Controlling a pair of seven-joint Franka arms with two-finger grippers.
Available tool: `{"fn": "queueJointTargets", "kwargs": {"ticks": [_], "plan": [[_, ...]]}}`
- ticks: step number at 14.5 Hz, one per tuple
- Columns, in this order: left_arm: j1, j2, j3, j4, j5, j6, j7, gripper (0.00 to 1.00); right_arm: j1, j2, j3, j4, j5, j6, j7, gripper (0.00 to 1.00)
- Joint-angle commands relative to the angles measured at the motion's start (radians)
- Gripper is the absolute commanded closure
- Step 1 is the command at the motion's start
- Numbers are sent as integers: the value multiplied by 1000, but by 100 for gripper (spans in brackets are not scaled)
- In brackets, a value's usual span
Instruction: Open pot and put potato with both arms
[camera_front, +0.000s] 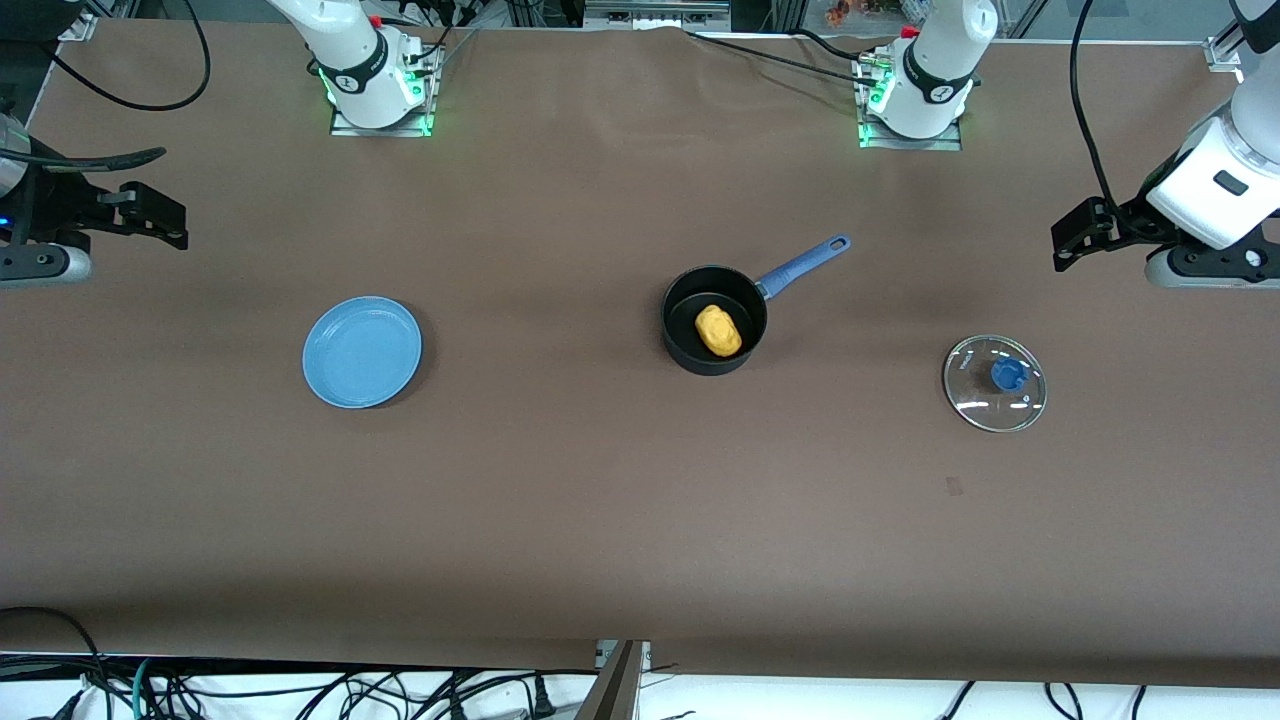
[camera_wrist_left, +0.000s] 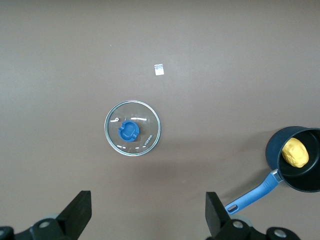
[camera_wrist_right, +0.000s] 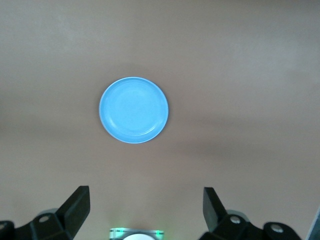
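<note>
Sitting in the uncovered pot (camera_front: 714, 320), the potato (camera_front: 718, 330) suggests the task is done. Left wrist: lid (camera_wrist_left: 132, 128) on the table, left gripper (camera_wrist_left: 148, 212) spread, empty. Right wrist: plate (camera_wrist_right: 133, 110) bare, right gripper (camera_wrist_right: 146, 207) spread, empty.

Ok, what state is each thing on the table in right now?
Black pot with blue handle: uncovered, potato inside.
Yellow potato: in the pot.
Clear glass lid: flat on table.
Blue plate: empty.
Left hand: open, above lid.
Right hand: open, above plate.
</note>
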Motion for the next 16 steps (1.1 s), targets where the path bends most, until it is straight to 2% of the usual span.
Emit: {"fn": "queueJointTargets", "kwargs": {"ticks": [1,3,16], "plan": [[49,22,1,30,-76,-26,-13,0,0,-37,-3,-42,24,-7,41,0],[81,38,1,24,-98,-30,-4,0,0,-37,-4,-43,26,-7,38,0],[74,36,-11,18,-86,-39,-1,0,-3,-20,-1,-30,24,-6,35,0]]}}
